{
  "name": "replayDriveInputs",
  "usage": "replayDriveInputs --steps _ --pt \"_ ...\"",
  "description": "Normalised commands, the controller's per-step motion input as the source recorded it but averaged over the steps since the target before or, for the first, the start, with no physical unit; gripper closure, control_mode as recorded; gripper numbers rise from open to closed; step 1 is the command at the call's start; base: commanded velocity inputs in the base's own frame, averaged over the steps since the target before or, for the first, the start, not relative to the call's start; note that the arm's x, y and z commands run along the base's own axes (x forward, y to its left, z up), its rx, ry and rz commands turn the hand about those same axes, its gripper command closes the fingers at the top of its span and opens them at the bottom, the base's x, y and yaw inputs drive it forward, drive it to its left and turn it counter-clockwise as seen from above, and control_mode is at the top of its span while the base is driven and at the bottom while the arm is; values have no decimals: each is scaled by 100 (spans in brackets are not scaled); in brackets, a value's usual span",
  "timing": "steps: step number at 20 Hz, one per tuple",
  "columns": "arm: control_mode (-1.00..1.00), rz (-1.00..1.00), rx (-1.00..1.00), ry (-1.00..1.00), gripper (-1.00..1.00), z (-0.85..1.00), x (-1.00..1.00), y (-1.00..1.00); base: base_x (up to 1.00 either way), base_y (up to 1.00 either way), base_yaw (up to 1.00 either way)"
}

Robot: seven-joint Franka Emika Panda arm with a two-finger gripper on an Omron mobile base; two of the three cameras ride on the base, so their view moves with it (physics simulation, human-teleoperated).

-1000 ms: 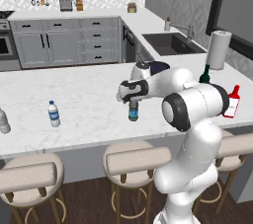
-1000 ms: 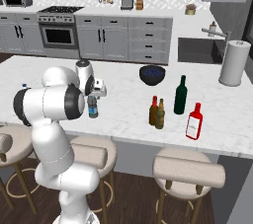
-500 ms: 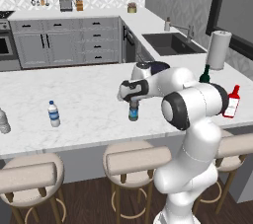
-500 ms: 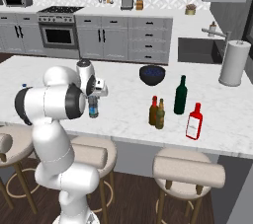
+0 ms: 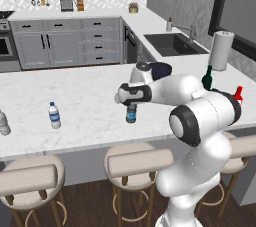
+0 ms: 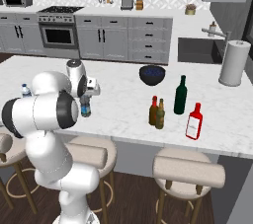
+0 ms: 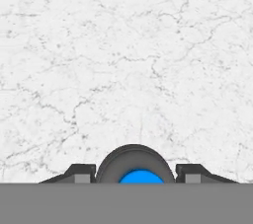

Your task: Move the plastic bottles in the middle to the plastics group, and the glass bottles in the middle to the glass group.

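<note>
The small dark bluish plastic bottle stands on the white marble counter, near its front edge. My gripper comes down over its top and is shut on it. In the hand view the bottle's dark round top sits between the two fingertips. The two brown glass bottles stand together further right. The glass group, a green bottle and a red bottle, is beside them. The plastics group, a water bottle and a greyish one, is at the far left.
A dark bowl sits behind the brown bottles. A paper towel roll stands by the sink at the right. Padded stools line the counter's front edge. Bare marble lies between the held bottle and the water bottle.
The fingers have closed in on the dark bluish bottle. The arm and the bottle have moved a little to the left.
</note>
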Motion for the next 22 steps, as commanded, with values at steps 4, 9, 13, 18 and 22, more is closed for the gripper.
replayDriveInputs --steps 4,9,13,18,22 --pt "-100 9 0 0 100 31 -30 97 0 0 0" --pt "-100 12 0 0 100 23 -13 100 0 0 0" --pt "-100 10 0 0 100 1 0 100 0 0 0" --pt "-100 9 0 0 100 0 0 94 0 0 0" --pt "-100 5 0 0 100 -1 -4 79 0 0 0"
